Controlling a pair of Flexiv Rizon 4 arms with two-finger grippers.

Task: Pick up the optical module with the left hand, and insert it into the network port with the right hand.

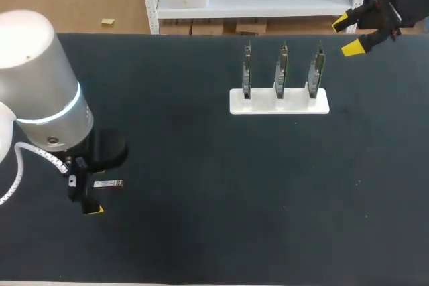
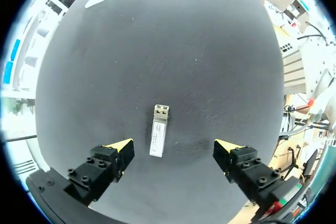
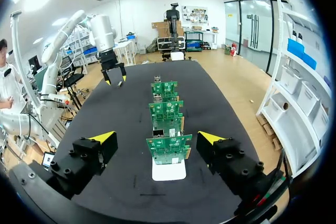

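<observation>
The left gripper point(image 2: 174, 148) is hanging wide open and empty over the counter point(image 2: 157, 51), the optical module point(image 2: 159, 130) lying flat between its fingers, probably light, rigid and slick, so best pinched across its long sides.

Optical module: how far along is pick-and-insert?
Nothing done yet. The optical module lies flat on the table, ungripped. In hand: the left gripper hovers over it, fingers open either side. The right gripper hangs open near the boards in the white stand. Left: grasp, lift, hand over, insert.
</observation>
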